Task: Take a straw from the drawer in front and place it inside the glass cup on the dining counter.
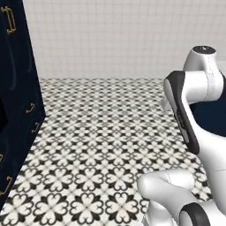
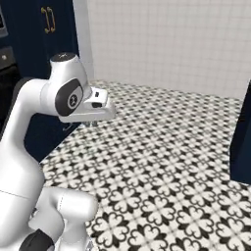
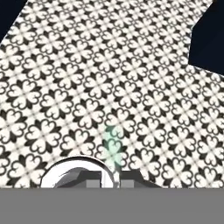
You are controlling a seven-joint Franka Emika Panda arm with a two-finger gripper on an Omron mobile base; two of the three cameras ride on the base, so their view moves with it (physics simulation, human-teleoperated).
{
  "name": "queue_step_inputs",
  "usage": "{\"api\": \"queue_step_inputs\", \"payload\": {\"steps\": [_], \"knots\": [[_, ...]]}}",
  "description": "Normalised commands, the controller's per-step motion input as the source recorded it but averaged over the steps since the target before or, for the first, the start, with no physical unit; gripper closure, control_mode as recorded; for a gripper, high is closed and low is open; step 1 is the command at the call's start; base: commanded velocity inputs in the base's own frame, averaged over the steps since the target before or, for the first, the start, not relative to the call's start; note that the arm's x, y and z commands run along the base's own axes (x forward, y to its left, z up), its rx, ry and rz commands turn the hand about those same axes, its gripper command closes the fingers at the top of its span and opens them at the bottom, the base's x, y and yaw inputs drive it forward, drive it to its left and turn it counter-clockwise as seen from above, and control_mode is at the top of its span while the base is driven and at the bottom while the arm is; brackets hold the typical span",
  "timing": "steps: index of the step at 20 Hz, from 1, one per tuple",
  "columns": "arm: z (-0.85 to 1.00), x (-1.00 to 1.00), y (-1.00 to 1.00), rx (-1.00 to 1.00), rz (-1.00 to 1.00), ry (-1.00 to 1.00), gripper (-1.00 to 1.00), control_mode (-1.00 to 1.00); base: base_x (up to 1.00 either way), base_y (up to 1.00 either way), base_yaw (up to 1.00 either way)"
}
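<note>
A pale green, see-through straw sticks out from between my two dark finger tips over the patterned floor. My gripper is shut on the straw. In the right base view the hand hangs at the end of the bent white arm, above the floor and near the navy cabinets. The glass cup and the dining counter's top are out of view. I cannot tell which of the cabinet fronts is the drawer.
Navy cabinets with gold handles stand along the left. A white tiled wall closes the far side. Another navy block stands at the right. Black-and-white patterned floor lies open between them.
</note>
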Motion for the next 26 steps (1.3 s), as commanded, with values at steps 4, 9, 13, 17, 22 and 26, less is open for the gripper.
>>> {"api": "queue_step_inputs", "payload": {"steps": [4,9,13,17,22,26], "knots": [[0.0,0.0,0.0,0.0,0.0,0.0,1.0,1.0,0.53,-0.02,-0.68],[0.0,0.0,0.0,0.0,0.0,0.0,1.0,1.0,0.81,0.15,-0.61],[0.0,0.0,0.0,0.0,0.0,0.0,1.0,1.0,0.94,0.63,-0.58],[0.0,0.0,0.0,0.0,0.0,0.0,1.0,1.0,0.84,0.95,-0.55],[0.0,0.0,0.0,0.0,0.0,0.0,1.0,1.0,0.61,1.0,-0.5],[0.0,0.0,0.0,0.0,0.0,0.0,1.0,1.0,0.48,1.0,-0.46]]}}
